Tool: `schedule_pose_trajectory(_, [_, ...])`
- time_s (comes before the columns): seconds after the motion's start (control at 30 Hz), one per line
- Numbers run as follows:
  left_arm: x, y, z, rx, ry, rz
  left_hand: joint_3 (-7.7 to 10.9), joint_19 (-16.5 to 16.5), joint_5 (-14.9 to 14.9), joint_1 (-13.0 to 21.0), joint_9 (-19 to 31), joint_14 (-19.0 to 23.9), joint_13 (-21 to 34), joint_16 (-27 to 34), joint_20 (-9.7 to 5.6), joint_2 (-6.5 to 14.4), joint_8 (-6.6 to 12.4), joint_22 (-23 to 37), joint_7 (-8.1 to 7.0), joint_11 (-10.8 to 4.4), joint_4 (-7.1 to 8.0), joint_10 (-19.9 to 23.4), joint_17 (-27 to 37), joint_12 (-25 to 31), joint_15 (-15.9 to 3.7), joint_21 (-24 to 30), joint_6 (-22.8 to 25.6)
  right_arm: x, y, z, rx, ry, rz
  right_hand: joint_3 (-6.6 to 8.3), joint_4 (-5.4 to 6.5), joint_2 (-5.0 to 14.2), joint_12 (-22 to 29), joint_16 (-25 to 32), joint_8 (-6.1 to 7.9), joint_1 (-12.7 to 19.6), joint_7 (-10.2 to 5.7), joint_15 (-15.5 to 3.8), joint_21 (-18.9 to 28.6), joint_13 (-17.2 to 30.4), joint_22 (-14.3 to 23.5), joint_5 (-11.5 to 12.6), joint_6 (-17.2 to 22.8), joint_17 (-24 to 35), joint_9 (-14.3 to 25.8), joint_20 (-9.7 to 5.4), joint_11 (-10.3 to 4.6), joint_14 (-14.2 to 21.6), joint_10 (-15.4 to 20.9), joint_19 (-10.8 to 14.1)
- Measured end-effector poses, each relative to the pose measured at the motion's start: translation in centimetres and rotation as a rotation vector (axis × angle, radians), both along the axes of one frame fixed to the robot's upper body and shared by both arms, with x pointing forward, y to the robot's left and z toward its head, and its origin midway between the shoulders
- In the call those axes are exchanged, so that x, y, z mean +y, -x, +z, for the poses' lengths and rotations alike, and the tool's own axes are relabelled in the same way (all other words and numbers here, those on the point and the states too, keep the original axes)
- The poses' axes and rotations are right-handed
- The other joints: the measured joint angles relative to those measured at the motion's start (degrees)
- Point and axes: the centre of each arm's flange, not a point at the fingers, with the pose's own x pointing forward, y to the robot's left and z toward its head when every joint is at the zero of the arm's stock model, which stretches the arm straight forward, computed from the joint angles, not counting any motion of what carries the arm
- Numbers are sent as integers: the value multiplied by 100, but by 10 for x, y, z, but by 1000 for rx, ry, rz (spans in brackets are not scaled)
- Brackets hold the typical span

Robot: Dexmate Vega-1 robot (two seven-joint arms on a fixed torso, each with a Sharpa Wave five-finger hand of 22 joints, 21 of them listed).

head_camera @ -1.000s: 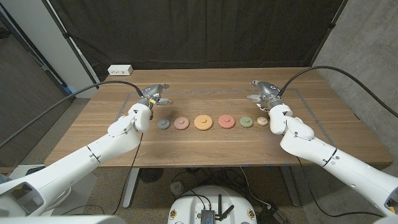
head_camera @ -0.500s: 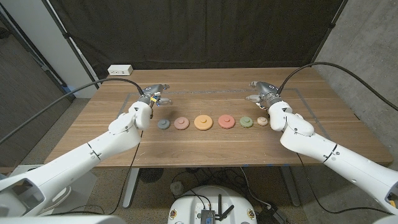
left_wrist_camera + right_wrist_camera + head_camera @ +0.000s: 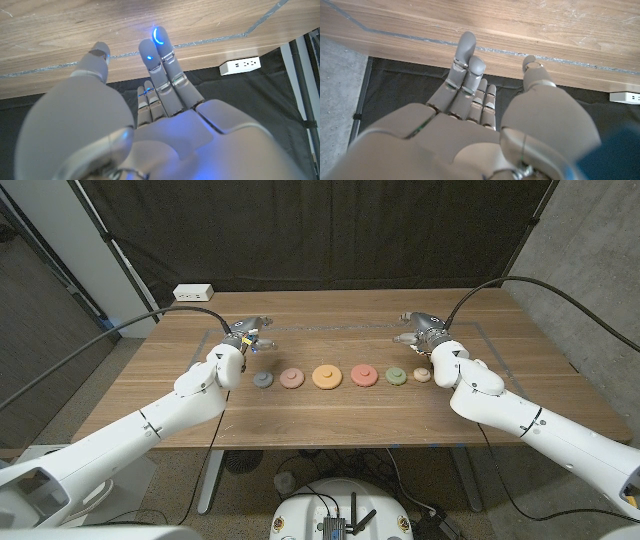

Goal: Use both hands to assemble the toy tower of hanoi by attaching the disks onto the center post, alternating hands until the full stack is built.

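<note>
While both hands [image 3: 248, 333] [image 3: 418, 326] hover empty, six disks [image 3: 326, 376] line the table's [image 3: 330, 425] middle.

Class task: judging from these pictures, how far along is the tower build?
Done: nothing stacked; six disks lie in a row, from the grey disk to the cream disk. In hand: nothing; left robot hand and right robot hand hold nothing. Left: every disk.

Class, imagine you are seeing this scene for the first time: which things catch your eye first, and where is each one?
A row of six coloured disks lies across the middle of the wooden table, grey at the robot's left end and cream at its right. Two white arms reach in from the near corners, the left hand and the right hand held open just beyond the row's ends, holding nothing. A white power strip sits beyond the table's far left corner.
</note>
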Motion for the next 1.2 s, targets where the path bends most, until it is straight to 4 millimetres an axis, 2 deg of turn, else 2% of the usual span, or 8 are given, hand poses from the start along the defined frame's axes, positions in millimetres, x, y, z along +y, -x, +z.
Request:
schedule_pose_trajectory(0.2, [3,1,-4,-2,16,2,-24,0,0,0,0,0,-1,29,0,0,0,-27,-1,-18,24,66,-2,0,0,55,59,1,0,0,15,14,-8,-23,23,2,0,-12,0,-2,22,0,44,23,-25,0,22,0,-15,-21,1,0,-2,-23])
schedule_pose_trajectory(0.33, [4,1,-5,-3,23,5,-48,0,0,0,0,0,-1,44,0,0,0,-27,-26,-36,0,88,-2,0,0,77,85,1,1,-1,28,24,-7,-22,23,54,-22,-49,0,-54,31,2,44,29,-45,0,13,-15,-15,18,33,-29,-34,-62])
schedule_pose_trajectory(0.43, [4,1,-6,-5,28,6,-48,0,0,0,0,0,20,44,0,0,0,-27,-27,-36,0,88,-2,0,0,79,85,0,2,0,32,29,-7,-39,7,54,-22,-85,0,-54,63,32,44,29,-71,40,-19,-54,-15,-23,54,-76,-55,-103])
schedule_pose_trajectory(0.6, [4,2,-6,-20,38,6,-73,1,0,23,0,0,26,96,0,22,0,-53,-42,-51,5,164,-2,40,0,119,141,-2,5,-4,43,39,-3,-39,7,54,-22,-112,-45,-54,63,21,44,29,-82,40,-19,-85,-15,8,72,-86,-73,-134])
schedule_pose_trajectory(0.73, [3,3,-6,-48,53,-2,-110,74,0,45,-1,55,26,184,-29,45,43,-80,-85,-122,0,289,6,79,-31,203,266,-5,9,-5,48,45,6,-55,23,53,-22,-112,-45,-54,83,42,77,54,-99,40,-39,-95,-15,8,72,-107,-73,-134])
schedule_pose_trajectory(1.03, [2,2,-4,-79,76,-8,-127,75,0,45,-1,105,52,227,-29,44,43,-107,-114,-122,-18,289,14,79,-42,246,295,-14,21,-3,57,68,22,-87,6,53,-22,-103,-45,-54,83,42,161,81,-121,61,-39,-78,-42,10,71,-106,-72,-135])
schedule_pose_trajectory(1.2, [3,1,-1,-82,82,-8,-158,75,0,45,-1,105,52,227,-30,44,43,-107,-114,-122,0,289,-2,79,-42,246,295,-14,29,-3,62,83,30,-119,5,52,-22,-154,-45,-55,104,43,183,81,-174,83,-61,-155,-42,59,71,-189,-72,-226])
